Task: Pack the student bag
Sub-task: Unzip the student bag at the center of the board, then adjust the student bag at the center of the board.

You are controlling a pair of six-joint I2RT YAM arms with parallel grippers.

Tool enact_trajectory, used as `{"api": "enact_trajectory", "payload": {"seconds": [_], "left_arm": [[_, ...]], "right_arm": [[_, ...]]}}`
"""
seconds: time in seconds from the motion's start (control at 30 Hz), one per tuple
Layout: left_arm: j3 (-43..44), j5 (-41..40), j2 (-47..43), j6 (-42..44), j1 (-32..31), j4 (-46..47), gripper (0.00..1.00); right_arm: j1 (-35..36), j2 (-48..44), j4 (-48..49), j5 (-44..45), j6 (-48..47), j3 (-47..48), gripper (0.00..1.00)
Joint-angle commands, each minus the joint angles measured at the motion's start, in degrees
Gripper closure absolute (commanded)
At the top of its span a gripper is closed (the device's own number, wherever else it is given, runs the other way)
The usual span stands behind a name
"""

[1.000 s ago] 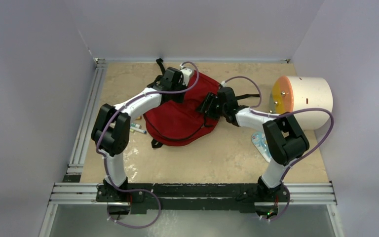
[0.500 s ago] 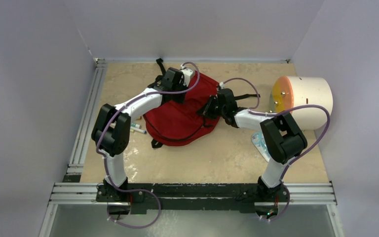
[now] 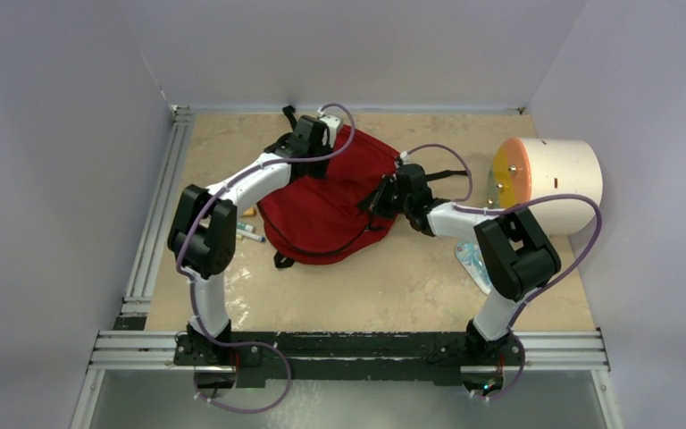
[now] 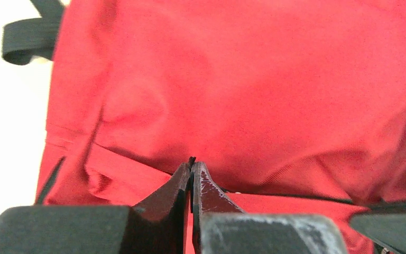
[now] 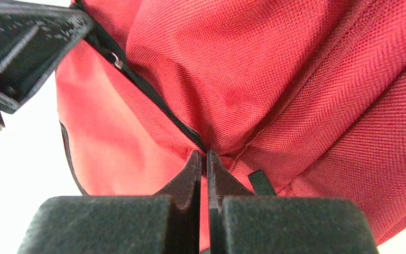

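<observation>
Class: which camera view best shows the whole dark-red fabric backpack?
The top external view: the dark-red fabric backpack shows almost whole. Both wrist views show only close-up red fabric with a black zipper; the left adds a black strap.

**Cloth, Plastic and Metal**

The bag (image 3: pixel 322 210) is made of red woven cloth. It is matt and a bit rough, and fine ribs are seen in it up close. Its strap (image 4: pixel 29 39) is a black woven band. Its zipper (image 5: pixel 158 106) is black, with one small shiny metal bit. The left gripper (image 4: pixel 191 165) and the right gripper (image 5: pixel 202 156) are matt black and grainy, and pale scratches are seen on them. The table (image 3: pixel 393 286) is smooth and tan like stone, with a faint shine. The rails (image 3: pixel 156 214) are made of bare grey metal. The drum (image 3: pixel 558 183) is smooth and cream.
</observation>
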Motion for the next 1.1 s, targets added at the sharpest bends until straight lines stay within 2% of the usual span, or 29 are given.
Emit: {"api": "enact_trajectory", "payload": {"seconds": [0.0,0.27,0.5,0.57,0.6,0.7,0.77,0.83,0.9,1.07], "left_arm": [[4.09,-9.68,1.60,1.71,3.22,0.80,1.00],[7.87,-11.38,3.76,0.84,8.47,0.90,1.00],[9.56,-11.03,4.93,-0.91,10.14,-1.22,0.99],[8.93,-8.02,3.33,-2.46,10.15,-2.06,0.87],[8.22,-6.45,1.99,-3.55,10.15,-2.27,0.79],[4.58,-1.46,-3.24,-6.86,10.15,-2.29,0.54],[1.43,0.54,-7.40,-9.61,10.14,-2.64,0.44],[-2.07,2.09,-11.75,-12.14,10.09,-3.30,0.41],[-6.20,1.88,-16.47,-15.74,10.06,-4.62,0.40],[-17.05,-3.87,-27.84,-27.14,9.97,-10.56,0.40]], "right_arm": [[0.22,-2.42,-2.44,0.86,-0.12,-1.57,1.00],[0.22,-3.87,-3.85,1.97,-0.87,-1.89,1.00],[0.22,-5.53,-3.69,2.29,-1.95,-2.32,1.00],[0.22,-6.12,-3.96,1.58,-2.98,-1.77,1.00],[0.28,-6.64,-4.71,1.68,-3.87,-1.12,0.97],[0.23,-8.87,-7.66,3.96,-7.05,1.86,0.73],[0.22,-10.46,-10.24,7.46,-8.89,4.53,0.62],[0.15,-11.63,-13.18,13.65,-10.93,8.02,0.47],[-0.29,-11.94,-15.63,18.37,-13.13,11.18,0.38],[-3.43,-7.65,-18.96,26.40,-20.03,20.07,0.22]]}}
